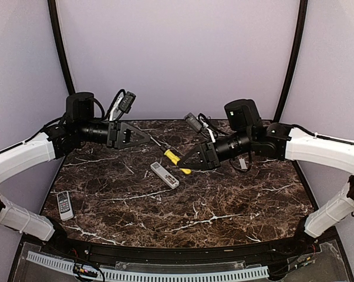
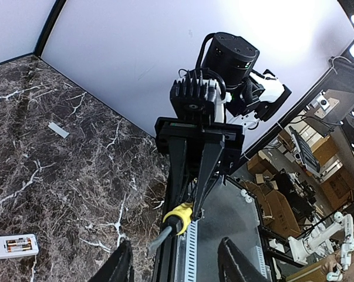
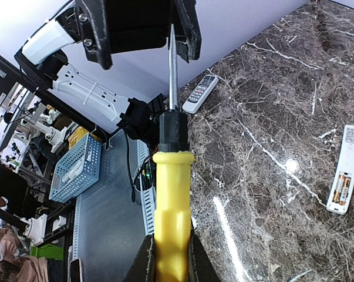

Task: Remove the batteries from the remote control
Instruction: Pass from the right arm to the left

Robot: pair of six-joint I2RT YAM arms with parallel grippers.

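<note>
Batteries (image 3: 341, 188), two slim orange-and-dark cylindrical cells, lie side by side in the open bay of the white plastic remote control (image 1: 164, 174). Light, hard and smooth, they would likely roll once freed; prising up one end looks the best hold. Just right of the remote, the right gripper (image 1: 187, 163) clenches a yellow-handled steel screwdriver (image 1: 175, 158). Behind and left of the remote, the left gripper (image 1: 142, 138) hangs spread and empty over the glossy brown veined marble table (image 1: 223, 200).
</note>
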